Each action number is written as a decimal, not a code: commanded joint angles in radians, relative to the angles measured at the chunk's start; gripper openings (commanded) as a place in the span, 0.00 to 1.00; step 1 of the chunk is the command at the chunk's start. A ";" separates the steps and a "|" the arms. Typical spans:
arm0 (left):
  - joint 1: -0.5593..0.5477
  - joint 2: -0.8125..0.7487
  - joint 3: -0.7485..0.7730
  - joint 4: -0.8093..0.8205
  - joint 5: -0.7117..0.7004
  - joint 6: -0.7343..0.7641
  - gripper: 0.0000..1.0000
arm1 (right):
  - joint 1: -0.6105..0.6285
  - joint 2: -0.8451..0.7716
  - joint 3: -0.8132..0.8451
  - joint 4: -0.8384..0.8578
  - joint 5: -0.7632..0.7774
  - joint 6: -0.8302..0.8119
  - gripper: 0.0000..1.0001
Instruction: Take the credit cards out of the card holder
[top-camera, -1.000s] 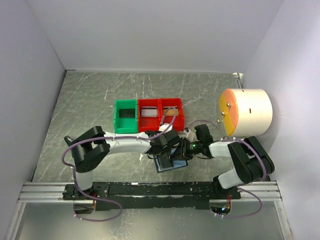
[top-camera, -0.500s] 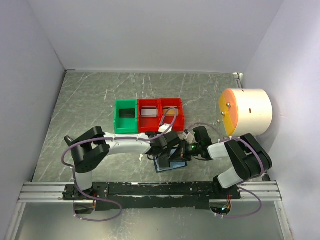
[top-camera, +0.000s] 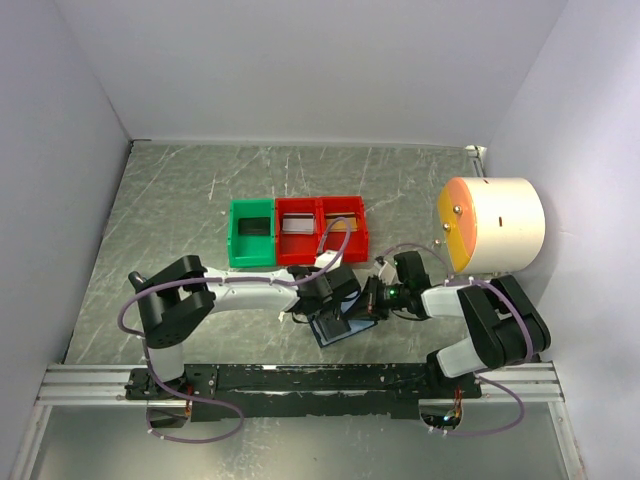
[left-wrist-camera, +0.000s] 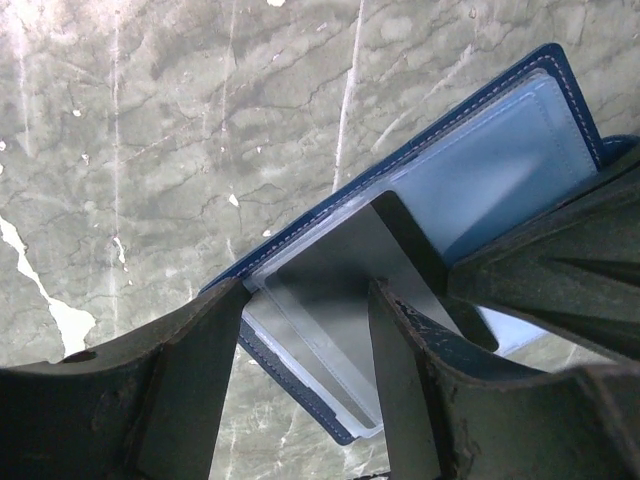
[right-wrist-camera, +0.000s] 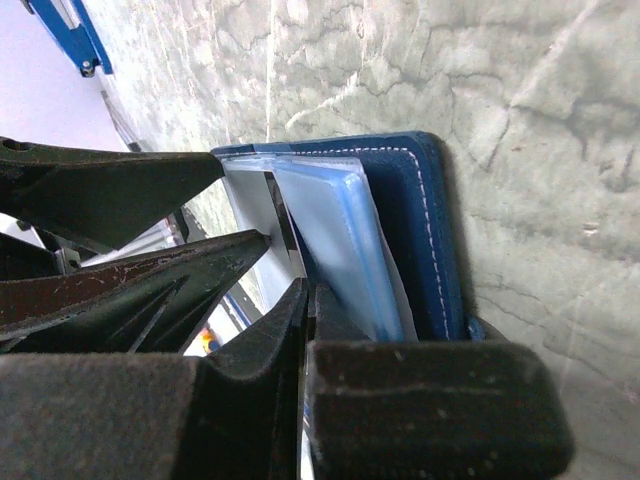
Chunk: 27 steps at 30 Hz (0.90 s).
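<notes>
The navy card holder (top-camera: 336, 329) lies open on the table near the front middle. In the left wrist view its blue-grey pockets (left-wrist-camera: 500, 170) face up and a silvery grey card (left-wrist-camera: 350, 270) sticks partly out of a clear pocket. My left gripper (left-wrist-camera: 308, 300) is open, its fingers standing on either side of that card over the holder. My right gripper (right-wrist-camera: 310, 290) is shut on the edge of this grey card (right-wrist-camera: 255, 205), beside the holder's spine (right-wrist-camera: 425, 230). In the top view both grippers, left (top-camera: 335, 305) and right (top-camera: 368, 302), meet over the holder.
A green bin (top-camera: 250, 232) holds a dark card. Two joined red bins (top-camera: 322, 228) hold a silvery card and a tan-brown one. A big white cylinder with an orange face (top-camera: 495, 225) stands at the right.
My right gripper has barely moved and is still at the holder. The holder has shifted and turned slightly. My left gripper has stayed over it.
</notes>
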 joint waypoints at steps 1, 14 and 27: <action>-0.010 -0.016 -0.036 -0.042 0.004 0.000 0.65 | -0.030 -0.006 0.022 -0.076 0.020 -0.077 0.00; -0.014 -0.081 -0.037 -0.046 -0.004 0.015 0.66 | -0.065 -0.017 0.049 -0.146 0.009 -0.142 0.00; -0.021 -0.225 -0.158 0.084 0.118 -0.015 0.61 | -0.064 -0.024 0.000 -0.079 -0.007 -0.084 0.00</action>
